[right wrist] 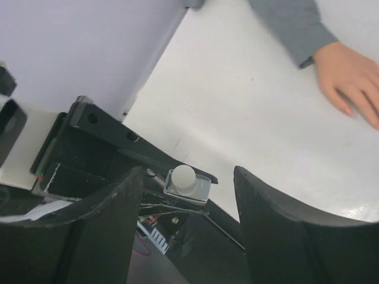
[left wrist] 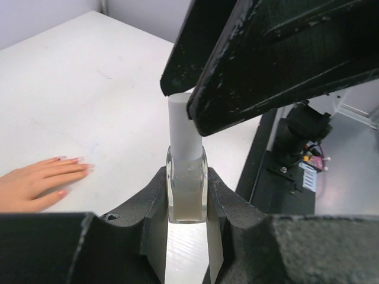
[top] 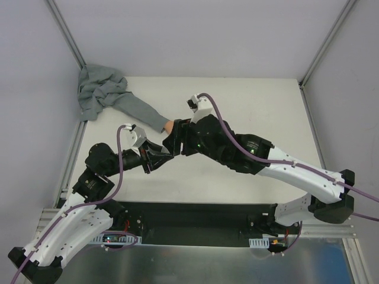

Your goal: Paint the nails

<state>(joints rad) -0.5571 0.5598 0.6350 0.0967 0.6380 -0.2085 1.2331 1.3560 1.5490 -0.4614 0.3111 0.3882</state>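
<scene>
My left gripper [left wrist: 187,184] is shut on a small clear bottle [left wrist: 187,192] with a white cap [left wrist: 181,133] and holds it upright above the table. My right gripper [right wrist: 188,173] is open just above the cap [right wrist: 182,176], one finger on each side, not gripping it. The peach-pink fake hand [left wrist: 32,182] lies flat on the table to the left, with pinkish nails [left wrist: 76,160] at its fingertips. It also shows in the right wrist view [right wrist: 349,68] with its grey sleeve [right wrist: 293,23]. From above, both grippers meet [top: 169,149] just below the hand [top: 169,125].
The grey sleeve [top: 137,110] runs to a crumpled grey cloth [top: 98,92] in the table's far left corner. White walls and metal frame posts [top: 68,41] surround the white table [top: 260,106]. A black base plate [top: 195,219] lies at the near edge.
</scene>
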